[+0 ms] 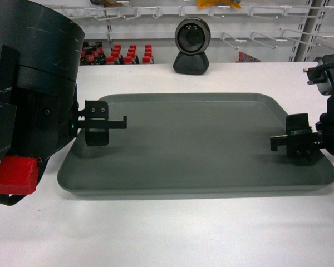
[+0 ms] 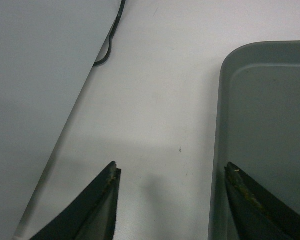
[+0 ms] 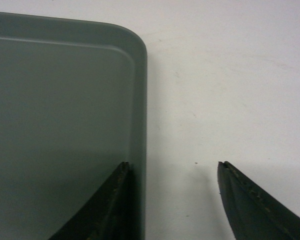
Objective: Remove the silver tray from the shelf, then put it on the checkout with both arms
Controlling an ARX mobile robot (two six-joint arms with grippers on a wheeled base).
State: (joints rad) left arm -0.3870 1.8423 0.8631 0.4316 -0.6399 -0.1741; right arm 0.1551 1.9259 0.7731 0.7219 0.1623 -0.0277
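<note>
The silver tray (image 1: 200,142) lies flat on the white checkout (image 1: 167,233), long side towards me. My left gripper (image 1: 103,125) is open at the tray's left end. In the left wrist view that gripper (image 2: 171,171) straddles the tray (image 2: 270,125) rim, one finger over the tray floor and the other over the table. My right gripper (image 1: 292,142) is open at the right end. Seen from the right wrist, it (image 3: 173,169) straddles the rim of the tray (image 3: 65,125) the same way. Neither gripper holds anything. The shelf is in view.
A black round camera (image 1: 192,45) stands on the table just behind the tray. Beyond it are peg racks and red-capped bottles (image 1: 118,54). A dark cable (image 2: 115,35) runs by the table's left edge, next to a pale grey surface (image 2: 30,100).
</note>
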